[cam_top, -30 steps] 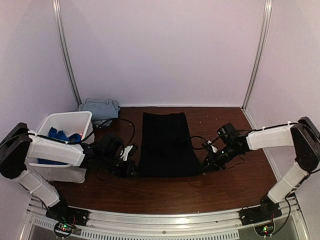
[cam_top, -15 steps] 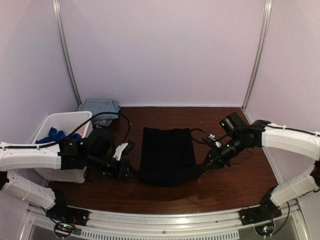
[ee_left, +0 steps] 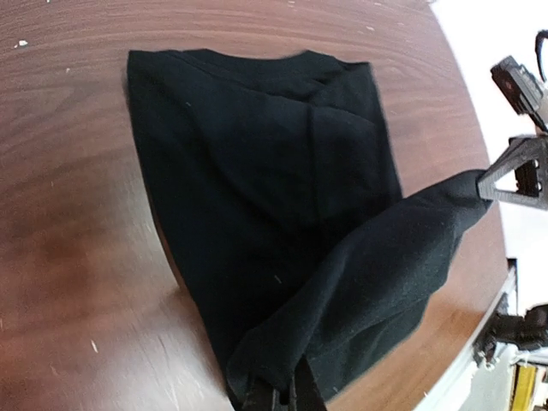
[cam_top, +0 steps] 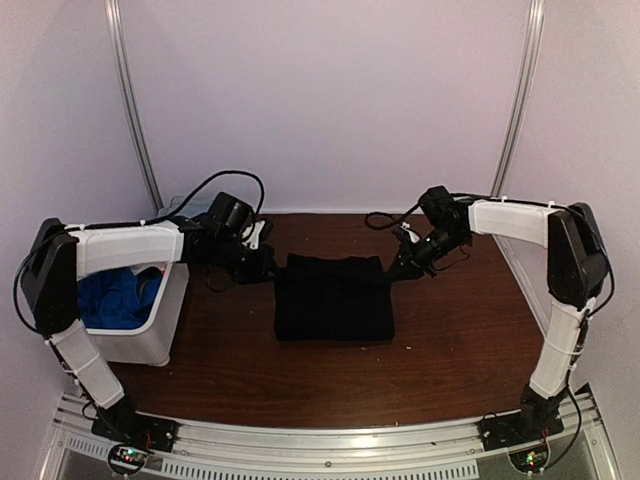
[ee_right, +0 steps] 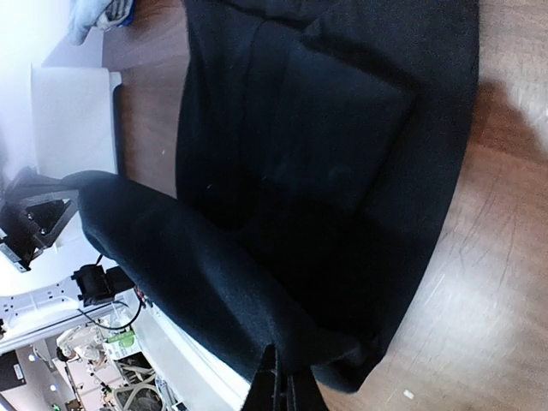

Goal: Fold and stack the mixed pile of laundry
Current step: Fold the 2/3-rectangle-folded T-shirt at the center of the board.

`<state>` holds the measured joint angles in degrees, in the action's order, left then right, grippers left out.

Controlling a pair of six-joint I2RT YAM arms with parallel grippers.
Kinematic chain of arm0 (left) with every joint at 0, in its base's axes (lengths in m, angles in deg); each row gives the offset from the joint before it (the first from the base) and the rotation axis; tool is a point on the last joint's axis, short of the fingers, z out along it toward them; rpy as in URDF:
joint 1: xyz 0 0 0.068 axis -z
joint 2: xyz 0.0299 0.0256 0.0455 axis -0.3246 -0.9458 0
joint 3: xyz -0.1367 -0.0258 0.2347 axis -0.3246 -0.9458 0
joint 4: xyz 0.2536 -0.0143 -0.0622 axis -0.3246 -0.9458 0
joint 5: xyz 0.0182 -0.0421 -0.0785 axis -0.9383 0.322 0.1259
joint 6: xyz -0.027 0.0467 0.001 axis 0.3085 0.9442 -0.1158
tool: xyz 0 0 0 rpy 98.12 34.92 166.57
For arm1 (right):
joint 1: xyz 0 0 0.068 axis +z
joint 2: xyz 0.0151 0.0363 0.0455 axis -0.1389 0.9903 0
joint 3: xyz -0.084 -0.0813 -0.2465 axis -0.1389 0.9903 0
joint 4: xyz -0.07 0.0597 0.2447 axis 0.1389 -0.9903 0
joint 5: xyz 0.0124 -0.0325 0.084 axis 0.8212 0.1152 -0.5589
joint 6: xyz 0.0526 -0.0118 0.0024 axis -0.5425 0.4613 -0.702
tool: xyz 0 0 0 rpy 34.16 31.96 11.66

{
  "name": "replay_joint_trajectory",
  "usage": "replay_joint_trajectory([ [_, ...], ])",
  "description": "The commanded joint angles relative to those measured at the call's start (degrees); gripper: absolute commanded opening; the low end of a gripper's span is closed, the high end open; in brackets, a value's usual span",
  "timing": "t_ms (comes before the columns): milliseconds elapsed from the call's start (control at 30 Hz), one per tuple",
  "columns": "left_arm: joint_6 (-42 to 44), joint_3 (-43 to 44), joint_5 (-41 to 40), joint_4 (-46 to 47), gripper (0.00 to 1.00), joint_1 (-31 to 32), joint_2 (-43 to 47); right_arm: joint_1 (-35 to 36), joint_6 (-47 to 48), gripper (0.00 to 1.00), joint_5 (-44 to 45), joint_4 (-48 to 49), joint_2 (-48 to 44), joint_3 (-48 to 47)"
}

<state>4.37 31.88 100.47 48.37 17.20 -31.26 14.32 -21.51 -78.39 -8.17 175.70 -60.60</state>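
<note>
My left gripper point(cam_top: 268, 264) is clamped tight on the far left corner of the large black cloth point(cam_top: 335, 300), and my right gripper point(cam_top: 397, 268) pinches the far right corner the same way. I hold the two corners level and well apart while the edge between them hangs loose above the layer below. The cloth lies doubled at the middle of the dark wooden table point(cam_top: 450, 340). Bright royal-blue fabric point(cam_top: 112, 297) sits in the white rectangular plastic bin point(cam_top: 160, 330) at the left, I judge for a later fold.
</note>
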Motion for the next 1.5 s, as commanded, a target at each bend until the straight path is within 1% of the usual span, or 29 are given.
replay_joint_trajectory([
  [0, 3.1, 5.2, -0.4, 4.6, 0.00, -2.4, -9.3, -2.2, 1.1, 0.00, 1.3, 5.8, 7.1, -4.3],
  [100, 3.5, 7.6, -0.3, 6.0, 0.00, -2.7, -16.0, -2.7, 0.9, 0.00, 1.7, 8.2, 13.0, -8.0],
  [200, 3.2, 7.5, -1.3, 8.1, 0.00, -2.7, -19.6, -2.6, 1.1, 0.00, 1.2, 9.5, 17.5, -10.0],
  [300, 3.1, 7.0, -0.8, 8.7, 0.00, -2.8, -21.9, -2.3, 1.7, 0.00, 1.1, 10.9, 18.5, -7.3],
  [333, 2.8, 5.6, 0.0, 9.7, 0.00, -2.7, -21.9, -2.1, 1.9, 0.00, 1.2, 11.2, 17.9, -5.6],
  [433, 3.0, 0.0, 1.6, 11.4, 0.00, -1.6, -18.7, -1.2, 2.0, 0.00, 0.9, 12.2, 13.9, 0.9],
  [467, 3.4, -2.1, 1.9, 11.4, 0.00, -1.0, -16.8, -0.8, 1.9, 0.00, 0.8, 12.6, 11.1, 4.7],
  [633, 3.0, -11.4, 2.5, 10.2, 0.00, 0.5, -3.5, 0.9, -0.7, 0.00, 0.1, 13.0, -3.1, 16.7],
  [700, 3.2, -12.2, 2.5, 8.2, 0.00, 0.5, 1.4, 0.9, -1.3, 0.00, 0.4, 11.6, -7.8, 18.7],
  [767, 3.9, -11.4, 2.1, 5.8, 0.00, 0.5, 3.9, 0.8, -2.0, 0.00, 0.5, 10.3, -11.0, 19.6],
  [867, 4.6, -9.4, 1.6, 3.6, 0.00, 0.4, 4.9, 0.7, -2.7, 0.00, 0.7, 8.3, -13.7, 19.3],
  [933, 4.9, -7.8, 1.6, 3.2, 0.00, 0.2, 4.4, 0.0, -2.0, 0.00, 1.3, 6.7, -13.7, 17.4],
  [1100, 5.6, -2.8, 2.3, 3.8, 0.00, -1.7, 0.5, -3.5, 0.0, 0.00, 1.6, 5.3, -9.7, 10.4],
  [1233, 6.5, 2.6, 2.5, 5.6, 0.00, -3.6, -5.4, -5.5, 0.5, 0.00, 1.4, 7.0, -2.5, 3.9],
  [1300, 6.4, 4.7, 3.2, 7.0, 0.00, -4.9, -9.3, -5.7, 0.2, 0.00, 0.5, 9.0, 2.0, 1.1],
  [1467, 5.6, 9.3, 2.6, 11.1, 0.00, -6.8, -20.0, -5.8, -4.4, 0.00, -0.7, 20.2, 12.6, -2.2],
])
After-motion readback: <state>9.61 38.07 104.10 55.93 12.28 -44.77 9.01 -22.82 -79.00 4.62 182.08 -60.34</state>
